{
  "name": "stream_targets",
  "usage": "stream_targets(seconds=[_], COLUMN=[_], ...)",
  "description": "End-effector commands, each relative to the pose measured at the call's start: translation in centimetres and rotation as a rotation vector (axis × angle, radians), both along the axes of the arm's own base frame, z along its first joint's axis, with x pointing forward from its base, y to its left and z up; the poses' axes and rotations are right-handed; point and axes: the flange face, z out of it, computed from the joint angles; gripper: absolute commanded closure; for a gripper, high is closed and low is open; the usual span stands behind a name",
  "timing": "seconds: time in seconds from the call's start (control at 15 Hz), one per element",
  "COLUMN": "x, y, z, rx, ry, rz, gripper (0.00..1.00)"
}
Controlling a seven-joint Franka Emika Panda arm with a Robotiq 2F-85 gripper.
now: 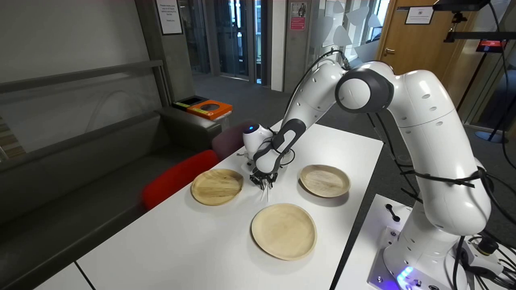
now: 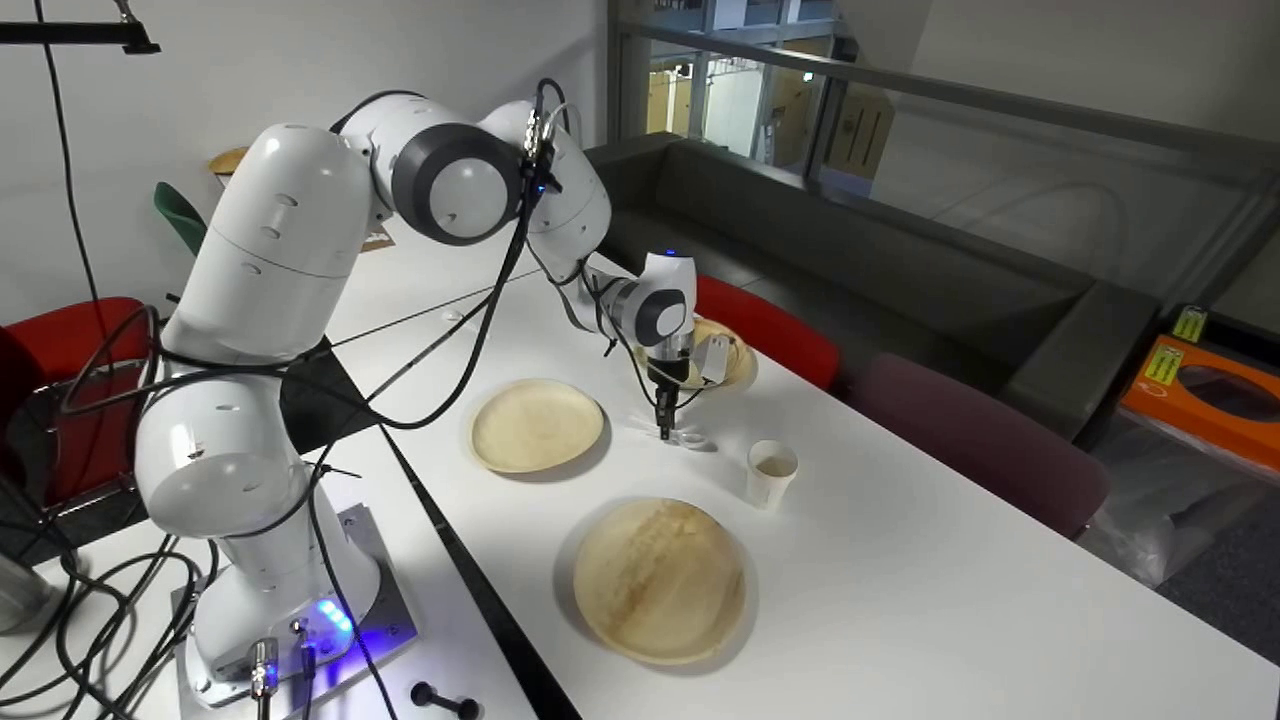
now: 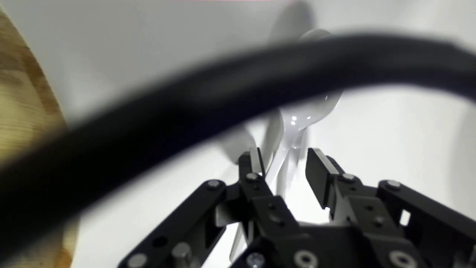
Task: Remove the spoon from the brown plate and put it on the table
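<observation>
The tan-brown plate with a low raised rim (image 1: 325, 180) also shows in an exterior view (image 2: 660, 580); nothing lies on it. Pale, whitish spoons lie overlapping on the white table (image 1: 161, 249) between the plates; I cannot tell them apart well. A spoon bowl (image 3: 299, 117) shows in the wrist view, partly hidden by a dark cable. My gripper (image 3: 285, 160) is open and low over them, with slim handles running between its fingers. I cannot tell if the left finger touches one. The gripper also shows in both exterior views (image 1: 263, 183) (image 2: 665, 425).
A larger pale flat plate (image 1: 284, 231) and a streaked wooden plate (image 1: 217, 186) stand near the gripper. A white paper cup (image 2: 770, 475) stands close by. A red chair (image 1: 181, 177) and a dark purple chair (image 2: 980, 440) border the table.
</observation>
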Motion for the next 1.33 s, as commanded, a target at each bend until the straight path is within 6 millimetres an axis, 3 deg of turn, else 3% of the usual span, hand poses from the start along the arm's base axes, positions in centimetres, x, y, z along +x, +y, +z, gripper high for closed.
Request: stream_targets(seconds=[0.0, 0.07, 0.2, 0.47, 0.53, 0.67, 0.73, 1.27], x=[0.27, 0.26, 0.28, 0.32, 0.31, 0.32, 0.33, 0.42], y=[-0.03, -0.03, -0.01, 0.00, 0.02, 0.04, 0.03, 0.00], z=[0.36, 0.35, 0.36, 0.42, 0.40, 0.41, 0.41, 0.43], rx=[0.000, 0.000, 0.000, 0.000, 0.000, 0.000, 0.000, 0.001], ry=[0.010, 0.010, 0.010, 0.009, 0.010, 0.011, 0.011, 0.011], rz=[-0.022, -0.023, -0.023, -0.024, -0.024, -0.024, -0.024, -0.025], gripper=[0.43, 0.72, 0.68, 0.99, 1.00, 0.66, 0.65, 0.05])
